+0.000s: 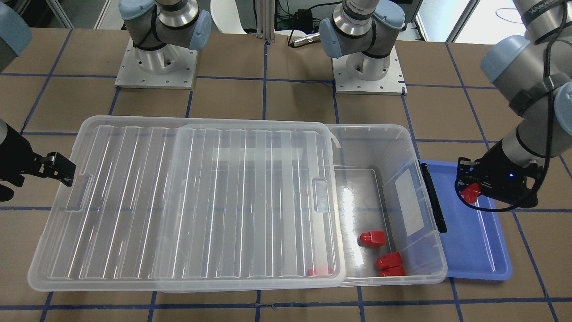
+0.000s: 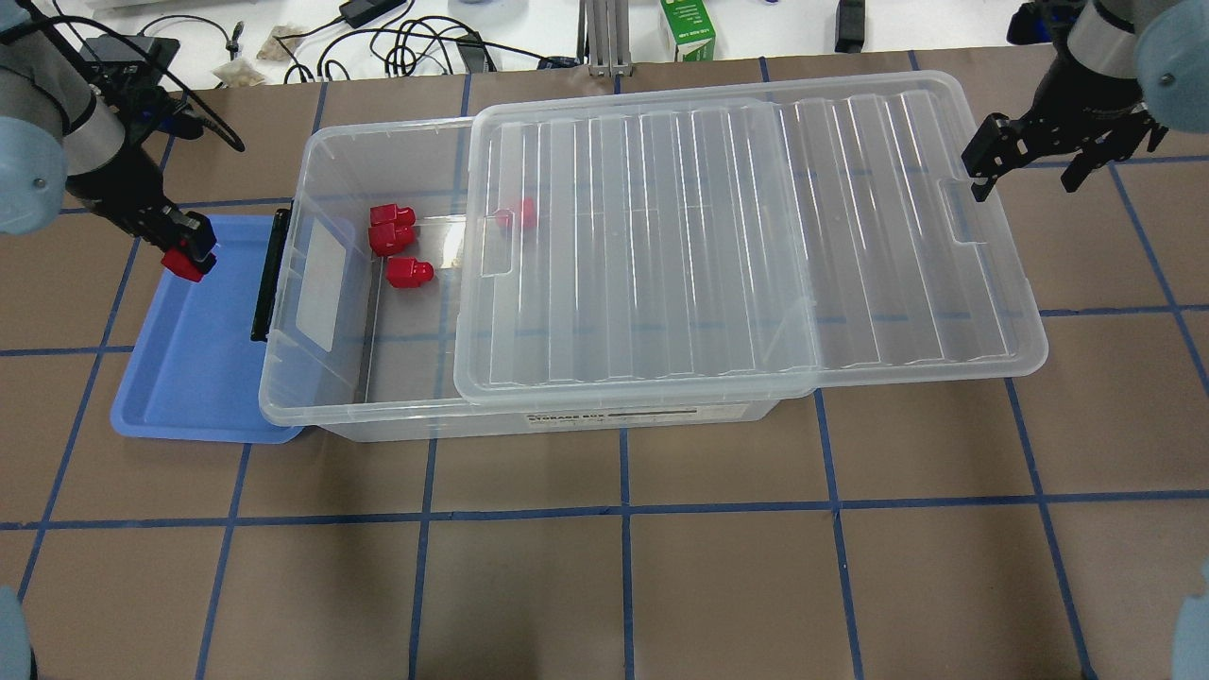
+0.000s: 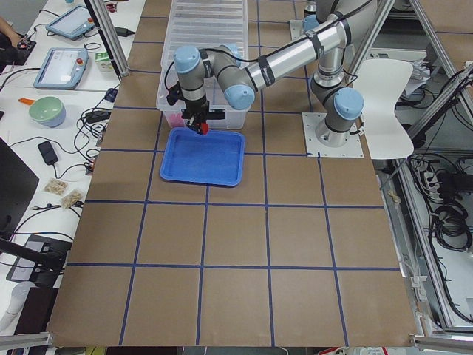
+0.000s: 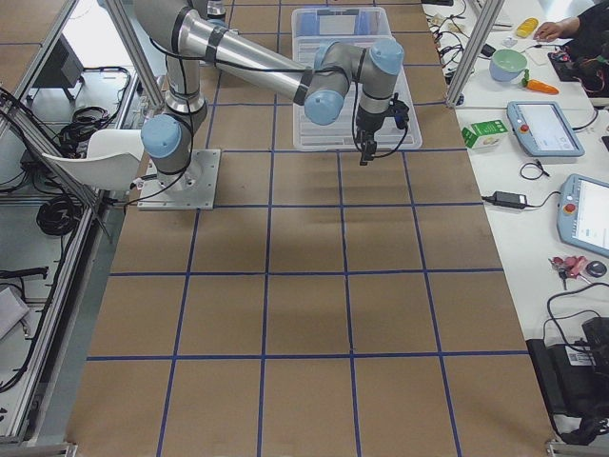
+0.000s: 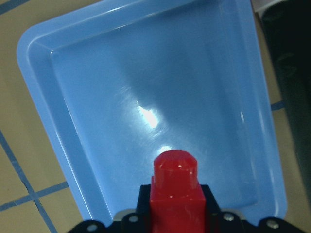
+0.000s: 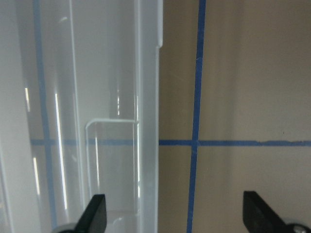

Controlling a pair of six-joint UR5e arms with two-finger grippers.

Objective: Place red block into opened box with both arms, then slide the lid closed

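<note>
jaws of left gripper (image 2: 187,253) pinch red block (image 5: 175,189) above blue tray (image 2: 189,378); right gripper (image 2: 1028,178) jaws spread wide at outer end of lid (image 2: 708,236).

A shallow blue plastic tray (image 2: 189,378) lies on the brown bench (image 2: 718,586), which is gridded with blue tape. A green carton (image 2: 687,28) stands beyond its far edge, and a white chair (image 3: 388,103) stands alongside.

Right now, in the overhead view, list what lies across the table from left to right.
Left gripper holding the red block over the blue tray → black bar → three loose blocks in the box → lid → open right gripper.
</note>
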